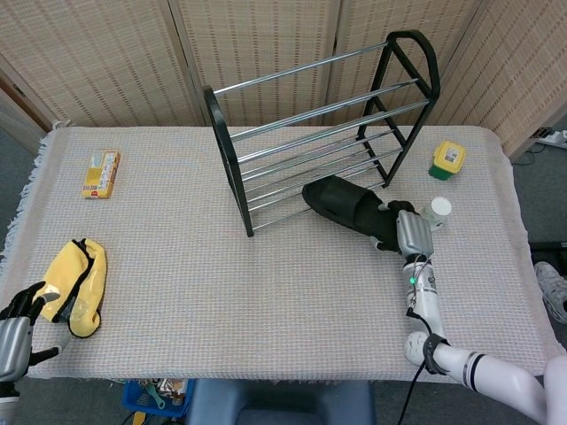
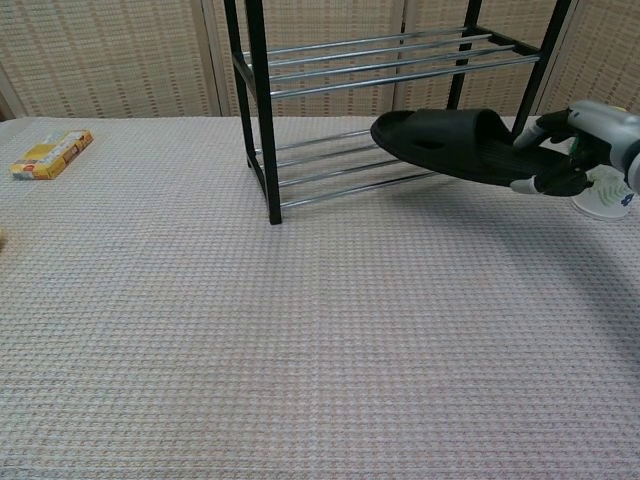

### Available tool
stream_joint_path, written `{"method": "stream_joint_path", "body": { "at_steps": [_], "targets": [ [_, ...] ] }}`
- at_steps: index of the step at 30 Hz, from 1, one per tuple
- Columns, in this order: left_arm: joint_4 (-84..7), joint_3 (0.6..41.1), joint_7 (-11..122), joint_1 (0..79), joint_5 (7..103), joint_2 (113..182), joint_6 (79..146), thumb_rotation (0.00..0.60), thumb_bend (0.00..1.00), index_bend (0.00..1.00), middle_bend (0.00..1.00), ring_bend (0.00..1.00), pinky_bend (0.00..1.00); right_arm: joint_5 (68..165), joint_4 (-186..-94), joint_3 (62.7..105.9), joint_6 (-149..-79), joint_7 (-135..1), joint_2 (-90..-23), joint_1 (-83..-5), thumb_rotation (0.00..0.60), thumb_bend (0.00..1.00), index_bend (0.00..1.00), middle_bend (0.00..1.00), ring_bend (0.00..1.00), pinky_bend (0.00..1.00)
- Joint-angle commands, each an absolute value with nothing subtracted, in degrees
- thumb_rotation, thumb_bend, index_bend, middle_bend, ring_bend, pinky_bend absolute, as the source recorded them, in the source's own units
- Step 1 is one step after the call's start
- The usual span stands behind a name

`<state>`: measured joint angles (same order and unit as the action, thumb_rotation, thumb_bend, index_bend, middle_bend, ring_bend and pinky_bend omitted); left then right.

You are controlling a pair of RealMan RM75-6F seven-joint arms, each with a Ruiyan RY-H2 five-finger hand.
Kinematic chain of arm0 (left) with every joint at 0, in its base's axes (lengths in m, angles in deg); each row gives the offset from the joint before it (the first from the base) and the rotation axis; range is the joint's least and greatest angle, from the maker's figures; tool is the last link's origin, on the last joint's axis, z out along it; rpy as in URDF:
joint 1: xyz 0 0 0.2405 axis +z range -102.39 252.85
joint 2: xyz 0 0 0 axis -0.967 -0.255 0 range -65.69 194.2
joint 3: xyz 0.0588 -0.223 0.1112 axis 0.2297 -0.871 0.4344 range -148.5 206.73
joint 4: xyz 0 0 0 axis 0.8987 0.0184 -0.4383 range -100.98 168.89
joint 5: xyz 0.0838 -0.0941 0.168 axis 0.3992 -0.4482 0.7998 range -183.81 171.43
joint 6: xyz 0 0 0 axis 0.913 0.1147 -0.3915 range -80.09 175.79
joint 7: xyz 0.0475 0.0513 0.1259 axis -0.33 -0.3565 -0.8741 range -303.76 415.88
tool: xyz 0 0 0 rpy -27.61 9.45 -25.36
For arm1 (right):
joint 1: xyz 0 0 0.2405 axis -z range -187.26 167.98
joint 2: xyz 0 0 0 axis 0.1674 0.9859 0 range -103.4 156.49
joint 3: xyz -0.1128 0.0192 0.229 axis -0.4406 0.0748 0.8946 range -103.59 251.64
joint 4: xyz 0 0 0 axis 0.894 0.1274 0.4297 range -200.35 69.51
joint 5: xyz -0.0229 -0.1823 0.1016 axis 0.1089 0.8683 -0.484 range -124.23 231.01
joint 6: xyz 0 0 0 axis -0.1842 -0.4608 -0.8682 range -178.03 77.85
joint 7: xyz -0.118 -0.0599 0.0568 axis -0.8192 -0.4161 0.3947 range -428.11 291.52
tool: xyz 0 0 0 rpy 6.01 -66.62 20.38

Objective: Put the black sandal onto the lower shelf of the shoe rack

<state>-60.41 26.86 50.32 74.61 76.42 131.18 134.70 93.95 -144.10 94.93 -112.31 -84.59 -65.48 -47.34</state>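
My right hand [image 1: 409, 232] reaches in from four o'clock, fingers clamped on the heel of the black rubber sandal [image 2: 455, 147], holding it off the desk [image 1: 266, 283] with the toe at the front of the black metal shoe rack [image 1: 319, 133]. Only the head view shows my left hand [image 1: 16, 329], at eight o'clock by a yellow cloth [image 1: 75, 285], fingers apart and holding nothing.
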Motion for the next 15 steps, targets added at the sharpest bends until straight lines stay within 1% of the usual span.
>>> {"method": "stream_joint_path", "body": {
  "at_steps": [1,8,13,15],
  "targets": [
    [-60.51,26.88,50.22,74.58,76.50,131.12,134.70,0.600,0.20,0.30,0.15,0.16,0.31,91.48,-139.66,97.65,-111.15,-85.49,-69.34,-50.69,0.600,0.41,0.29,0.38,0.15,0.38],
    [-60.66,27.11,50.18,75.00,76.46,130.79,135.14,0.600,0.20,0.30,0.15,0.16,0.31,87.23,-132.41,101.25,-108.57,-88.64,-74.96,-56.88,0.600,0.39,0.29,0.35,0.15,0.38],
    [-60.37,27.33,50.33,75.44,76.04,130.58,135.25,0.600,0.20,0.30,0.15,0.16,0.31,84.74,-127.29,103.14,-107.30,-91.04,-78.65,-61.04,0.600,0.33,0.29,0.32,0.14,0.37],
    [-60.27,27.37,50.39,75.59,75.92,130.53,135.34,0.600,0.20,0.30,0.15,0.16,0.31,83.88,-125.39,103.84,-106.83,-91.80,-79.83,-62.43,0.600,0.32,0.29,0.32,0.14,0.36]
  ]
}}
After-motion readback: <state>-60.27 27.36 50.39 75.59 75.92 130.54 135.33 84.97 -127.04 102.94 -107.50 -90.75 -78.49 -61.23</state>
